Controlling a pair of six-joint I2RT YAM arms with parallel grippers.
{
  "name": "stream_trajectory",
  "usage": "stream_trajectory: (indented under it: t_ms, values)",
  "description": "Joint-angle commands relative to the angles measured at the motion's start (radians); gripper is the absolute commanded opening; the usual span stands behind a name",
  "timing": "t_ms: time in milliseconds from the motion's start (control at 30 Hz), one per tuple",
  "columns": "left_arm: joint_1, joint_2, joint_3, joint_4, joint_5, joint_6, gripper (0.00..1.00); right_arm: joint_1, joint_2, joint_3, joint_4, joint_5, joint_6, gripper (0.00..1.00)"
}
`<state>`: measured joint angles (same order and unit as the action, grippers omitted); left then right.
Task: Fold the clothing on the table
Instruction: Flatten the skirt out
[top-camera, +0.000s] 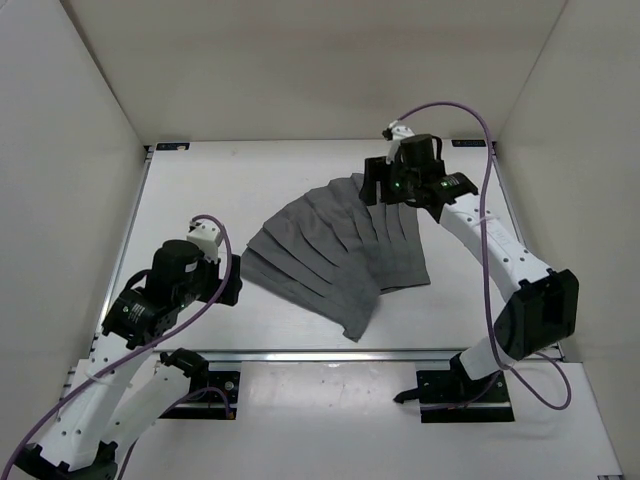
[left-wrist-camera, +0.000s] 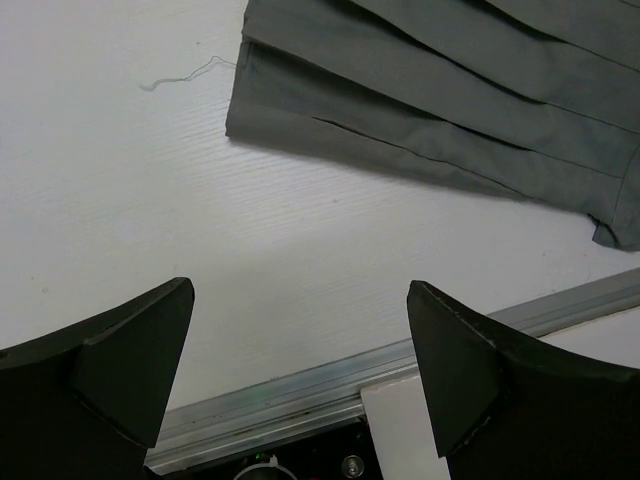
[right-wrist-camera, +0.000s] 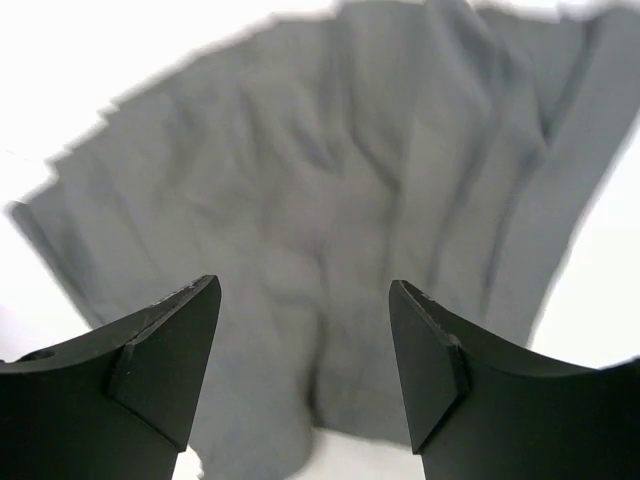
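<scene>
Your right gripper (top-camera: 385, 192) hangs over the far part of the clothing (top-camera: 335, 250) with its jaws part open and nothing between them; in its wrist view the two dark fingers (right-wrist-camera: 165, 350) frame the grey fabric (right-wrist-camera: 330, 180) below, which is blurred there, so you cannot tell whether the tips touch it. You see the clothing lying unfolded in a fan near the middle of the table (top-camera: 200, 190), toward its right half, the pleat ridges running from the narrow end near the front rail out to a wide, stepped hem that faces the left arm and the far edge. One corner of the narrow end points down toward the metal rail (top-camera: 330, 353) without reaching it. Your left gripper (top-camera: 232, 280) sits just beside the hem's left corner, apart from the cloth, jaws fully open and empty; its wrist view shows the layered hem (left-wrist-camera: 430, 100) ahead, bare white tabletop (left-wrist-camera: 200, 200) between fingers and fabric, and the rail (left-wrist-camera: 330, 375) close beneath. A thin loose thread (left-wrist-camera: 185, 75) lies on the table just left of the hem corner. Purple cable (top-camera: 487, 170) loops along the right arm.
</scene>
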<state>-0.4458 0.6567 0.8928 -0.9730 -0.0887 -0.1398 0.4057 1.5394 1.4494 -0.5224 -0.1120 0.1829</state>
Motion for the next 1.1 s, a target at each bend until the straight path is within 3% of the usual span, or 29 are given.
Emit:
stream_trajectory:
  t_ms: [0, 167, 400, 467, 500, 533, 567, 633, 667, 733, 767, 900, 967, 1033, 1067]
  values:
    - [0.007, -0.025, -0.005, 0.0, -0.069, -0.035, 0.99, -0.066, -0.042, -0.118, 0.039, 0.012, 0.032, 0.65]
    - [-0.031, -0.019, -0.008, 0.005, -0.046, -0.024, 0.99, -0.185, -0.073, -0.243, -0.014, 0.061, 0.027, 0.68]
    - [0.002, -0.046, -0.012, 0.01, -0.034, -0.015, 0.99, -0.162, -0.217, -0.521, 0.077, 0.109, 0.133, 0.68]
    - [-0.007, -0.032, -0.011, 0.01, -0.019, 0.008, 0.57, -0.154, -0.229, -0.575, 0.088, 0.112, 0.136, 0.68]
    - [-0.016, -0.023, -0.009, 0.007, -0.017, 0.0, 0.22, -0.154, -0.234, -0.592, 0.078, 0.154, 0.145, 0.68]
    - [-0.025, 0.003, 0.0, -0.001, -0.01, 0.0, 0.06, -0.159, -0.236, -0.607, 0.064, 0.167, 0.147, 0.68]
    - [-0.022, 0.042, 0.026, -0.004, 0.012, 0.008, 0.0, -0.162, -0.243, -0.609, 0.044, 0.195, 0.151, 0.68]
    - [0.024, 0.096, 0.072, 0.008, 0.109, -0.022, 0.0, -0.18, -0.251, -0.623, 0.044, 0.216, 0.158, 0.68]
    - [0.031, 0.112, 0.089, 0.023, 0.213, -0.044, 0.12, -0.189, -0.258, -0.624, 0.042, 0.219, 0.153, 0.68]
    - [0.03, 0.106, 0.03, 0.199, 0.41, -0.175, 0.17, -0.22, -0.254, -0.63, 0.035, 0.212, 0.142, 0.69]
    - [0.006, 0.087, -0.044, 0.333, 0.476, -0.272, 0.25, -0.234, -0.245, -0.641, 0.035, 0.201, 0.133, 0.69]
    - [-0.138, 0.057, -0.384, 0.8, 0.543, -0.614, 0.32, -0.239, -0.22, -0.65, 0.044, 0.189, 0.125, 0.69]
    - [-0.18, 0.07, -0.487, 0.928, 0.541, -0.702, 0.41, -0.229, -0.206, -0.646, 0.052, 0.198, 0.119, 0.69]
    - [-0.218, 0.084, -0.541, 1.002, 0.508, -0.74, 0.43, -0.226, -0.203, -0.652, 0.053, 0.187, 0.122, 0.69]
    - [-0.223, 0.092, -0.551, 0.999, 0.465, -0.741, 0.49, -0.226, -0.199, -0.658, 0.064, 0.181, 0.125, 0.69]
